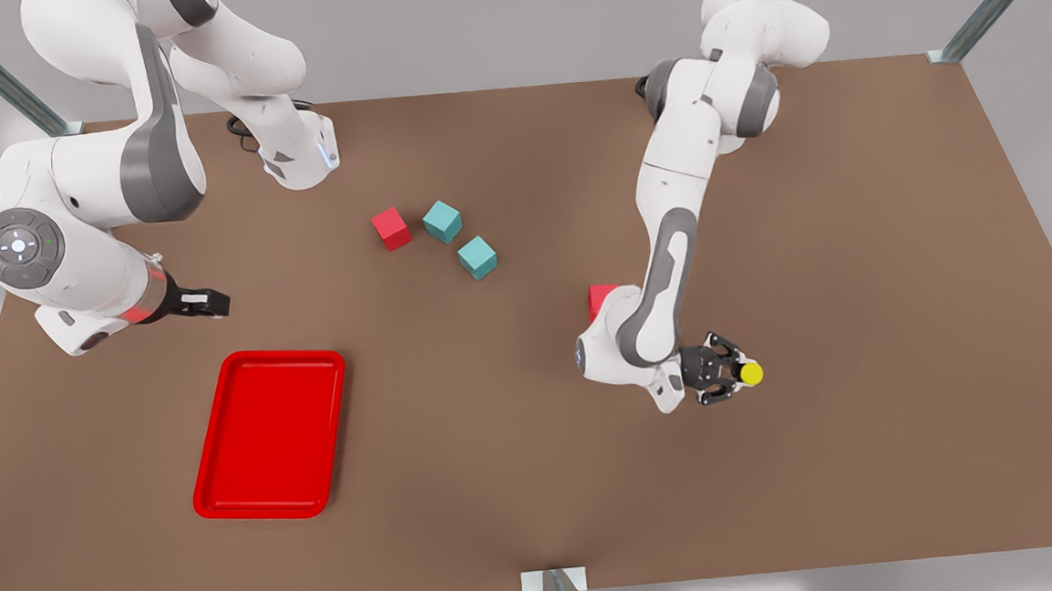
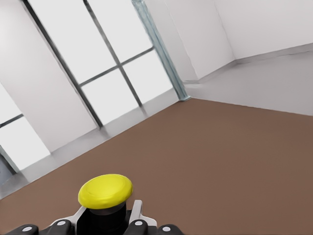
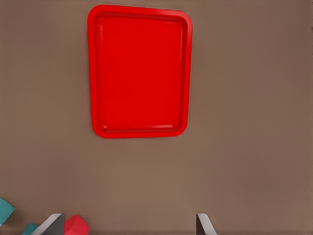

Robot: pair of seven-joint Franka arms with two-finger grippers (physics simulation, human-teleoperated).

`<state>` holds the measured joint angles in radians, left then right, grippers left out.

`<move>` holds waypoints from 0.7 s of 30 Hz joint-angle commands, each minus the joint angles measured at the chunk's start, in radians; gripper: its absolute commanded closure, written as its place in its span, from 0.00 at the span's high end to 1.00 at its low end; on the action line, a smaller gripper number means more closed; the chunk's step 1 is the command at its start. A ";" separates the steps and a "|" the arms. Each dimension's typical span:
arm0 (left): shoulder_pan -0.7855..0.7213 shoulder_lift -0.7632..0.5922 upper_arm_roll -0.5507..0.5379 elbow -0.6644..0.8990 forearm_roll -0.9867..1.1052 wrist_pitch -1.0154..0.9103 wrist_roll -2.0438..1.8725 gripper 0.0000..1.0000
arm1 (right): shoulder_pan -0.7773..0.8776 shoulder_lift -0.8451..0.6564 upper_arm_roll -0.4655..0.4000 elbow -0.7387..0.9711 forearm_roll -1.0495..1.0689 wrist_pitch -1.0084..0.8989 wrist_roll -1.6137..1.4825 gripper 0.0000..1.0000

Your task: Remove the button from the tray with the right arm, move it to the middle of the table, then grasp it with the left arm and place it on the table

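Note:
The button [image 1: 751, 373], a yellow round cap on a dark body, sits between the fingers of my left gripper [image 1: 737, 374], which is shut on it over the table [image 1: 856, 312] in the front view's right half. The left wrist view shows the button [image 2: 105, 191] close up, with that left gripper [image 2: 105, 221] clamped on its black body. The red tray [image 1: 270, 434] lies flat with nothing in it at the front view's lower left. My right gripper [image 1: 209, 303] hovers open just behind the tray. From the right wrist, the tray [image 3: 139, 71] lies beyond the spread fingers of the right gripper [image 3: 128, 221].
A red cube [image 1: 390, 228] and two teal cubes [image 1: 442, 221] [image 1: 477, 257] stand near the table's middle back. Another red cube [image 1: 599, 298] is partly hidden behind the left arm. The right wrist view catches a red cube [image 3: 76, 226] and a teal cube [image 3: 5, 209].

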<state>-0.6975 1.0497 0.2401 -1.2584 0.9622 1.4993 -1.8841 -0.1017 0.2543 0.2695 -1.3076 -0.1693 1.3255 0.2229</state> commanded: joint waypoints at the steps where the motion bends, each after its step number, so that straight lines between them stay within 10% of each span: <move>1: 0.007 0.021 0.001 0.001 0.096 -0.076 -0.992 0.48 | 0.000 -0.001 0.000 0.001 -0.006 0.001 -0.008 1.00; 21: 0.070 0.116 -0.002 -0.003 0.147 0.183 -1.011 0.49 | -0.001 -0.001 0.000 0.001 -0.015 0.003 -0.008 1.00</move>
<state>-0.6276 1.1669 0.2373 -1.2604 1.1063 1.6491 -2.5784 -0.1022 0.2543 0.2695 -1.3074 -0.1839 1.3286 0.2172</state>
